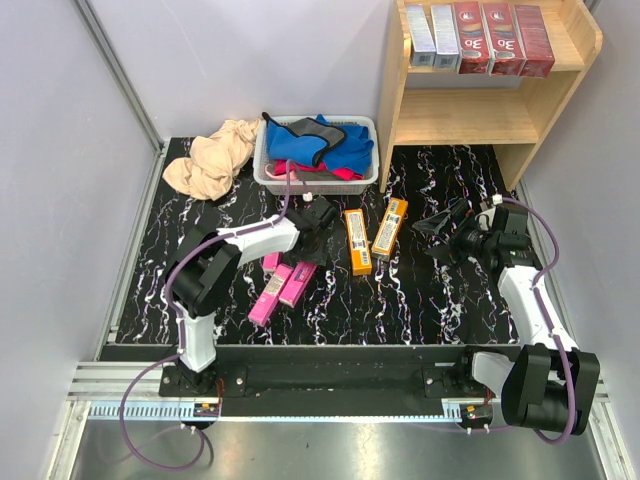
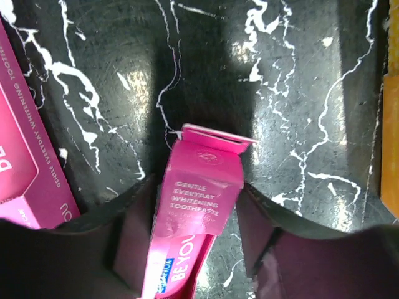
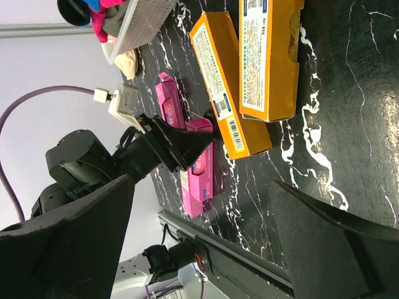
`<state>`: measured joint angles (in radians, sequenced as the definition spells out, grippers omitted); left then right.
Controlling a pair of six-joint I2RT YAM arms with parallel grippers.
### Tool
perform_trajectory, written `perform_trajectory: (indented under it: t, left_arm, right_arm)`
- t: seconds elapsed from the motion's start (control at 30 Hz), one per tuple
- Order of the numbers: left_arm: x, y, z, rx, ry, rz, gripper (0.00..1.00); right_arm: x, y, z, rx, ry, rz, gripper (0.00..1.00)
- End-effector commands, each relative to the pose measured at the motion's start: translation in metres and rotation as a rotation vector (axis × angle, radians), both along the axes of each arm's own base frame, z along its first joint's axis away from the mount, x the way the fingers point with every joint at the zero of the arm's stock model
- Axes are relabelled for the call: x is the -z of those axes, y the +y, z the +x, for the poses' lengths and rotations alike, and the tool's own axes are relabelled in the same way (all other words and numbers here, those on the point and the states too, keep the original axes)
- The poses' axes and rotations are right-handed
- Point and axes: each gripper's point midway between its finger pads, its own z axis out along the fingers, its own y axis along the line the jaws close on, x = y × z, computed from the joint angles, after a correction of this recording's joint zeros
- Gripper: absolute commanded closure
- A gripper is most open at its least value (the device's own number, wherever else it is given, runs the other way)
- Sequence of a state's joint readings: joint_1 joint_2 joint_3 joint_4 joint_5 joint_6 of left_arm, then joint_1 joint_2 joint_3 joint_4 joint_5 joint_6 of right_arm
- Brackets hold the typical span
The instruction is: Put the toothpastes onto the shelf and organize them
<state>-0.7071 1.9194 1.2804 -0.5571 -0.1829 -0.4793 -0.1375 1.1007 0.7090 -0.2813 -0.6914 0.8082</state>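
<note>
I get bright, even light, soft shadows, glare patches on the glossy counter (image 2: 131,81); wrist-view foregrounds are dark and blurred.

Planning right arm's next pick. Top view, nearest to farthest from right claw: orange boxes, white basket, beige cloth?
1. orange boxes, just left of the right claw.
2. white basket, back left.
3. beige cloth, left of the basket.

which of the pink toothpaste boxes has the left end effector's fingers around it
The pink box whose flapped end pokes out between the fingers of the left end effector, nearest the orange box; another pink box lies outside them.
</note>
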Motion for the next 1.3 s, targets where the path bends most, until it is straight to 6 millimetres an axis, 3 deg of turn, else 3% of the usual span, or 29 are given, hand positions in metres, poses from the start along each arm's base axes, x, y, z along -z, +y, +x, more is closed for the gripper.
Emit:
perform_trajectory:
  t: [0.0, 0.13, 0.33, 0.47, 0.6, 0.67, 0.7, 0.73, 0.8, 0.83, 0.87, 0.9, 0.93, 1.0, 1.03, 1.07, 1.1, 1.13, 1.27]
  left_arm:
    - [-0.002, -0.016, 0.010, 0.006, -0.023, -0.055, 0.52]
    - [-0.013, -0.022, 0.010, 0.009, -0.034, -0.102, 0.61]
    - [-0.040, -0.027, 0.014, -0.007, -0.052, -0.193, 0.61]
    - [-0.073, -0.027, 0.023, -0.036, -0.089, -0.313, 0.60]
    - [-0.099, -0.031, 0.020, -0.051, -0.077, -0.478, 0.59]
    - [-0.120, -0.027, 0.027, -0.084, -0.111, -0.563, 0.59]
    - [-0.119, -0.027, 0.020, -0.082, -0.083, -0.606, 0.59]
    - [-0.137, -0.024, 0.029, -0.095, -0.129, -0.674, 0.59]
    - [-0.139, -0.022, 0.021, -0.129, -0.083, -0.781, 0.59]
    - [-0.156, -0.016, 0.029, -0.144, -0.130, -0.847, 0.59]
    - [-0.161, -0.015, 0.030, -0.181, -0.119, -0.899, 0.58]
    - [-0.156, -0.013, 0.022, -0.190, -0.087, -0.932, 0.58]
    - [-0.171, -0.008, 0.028, -0.193, -0.135, -0.988, 0.58]
    - [-0.171, -0.004, 0.022, -0.248, -0.093, -1.057, 0.58]
    - [-0.183, 0.001, 0.025, -0.254, -0.125, -1.104, 0.58]
    - [-0.188, 0.001, 0.024, -0.285, -0.110, -1.147, 0.58]
    - [-0.184, 0.003, 0.018, -0.298, -0.087, -1.174, 0.58]
    - [-0.196, 0.006, 0.020, -0.289, -0.121, -1.222, 0.58]
    - [-0.209, 0.008, 0.014, -0.324, -0.093, -1.337, 0.57]
  right_arm:
    - [-0.003, -0.001, 0.004, -0.012, -0.044, -0.032, 0.00]
    - [-0.002, 0.002, 0.004, -0.023, -0.040, -0.032, 0.00]
    - [-0.003, 0.009, 0.004, -0.030, -0.037, -0.075, 0.00]
    - [-0.012, 0.015, 0.007, -0.050, -0.046, -0.170, 0.00]
    - [-0.020, 0.034, 0.005, -0.094, -0.063, -0.218, 0.00]
    - [-0.027, 0.046, 0.005, -0.115, -0.089, -0.252, 0.00]
    - [-0.028, 0.052, 0.004, -0.130, -0.096, -0.265, 0.00]
    - [-0.030, 0.061, 0.003, -0.144, -0.109, -0.292, 0.00]
    - [-0.032, 0.073, -0.001, -0.168, -0.124, -0.320, 0.00]
    - [-0.035, 0.076, 0.001, -0.159, -0.140, -0.346, 0.00]
    - [-0.037, 0.092, -0.007, -0.202, -0.160, -0.360, 0.00]
    - [-0.039, 0.098, -0.009, -0.211, -0.177, -0.378, 0.00]
    - [-0.043, 0.101, -0.008, -0.196, -0.205, -0.413, 0.00]
    - [-0.048, 0.126, -0.023, -0.253, -0.252, -0.437, 0.00]
    - [-0.052, 0.129, -0.022, -0.237, -0.277, -0.464, 0.00]
    - [-0.054, 0.145, -0.033, -0.281, -0.308, -0.469, 0.00]
    - [-0.055, 0.149, -0.034, -0.270, -0.326, -0.494, 0.00]
    - [-0.057, 0.155, -0.038, -0.284, -0.351, -0.505, 0.00]
    - [-0.059, 0.189, -0.058, -0.331, -0.439, -0.521, 0.02]
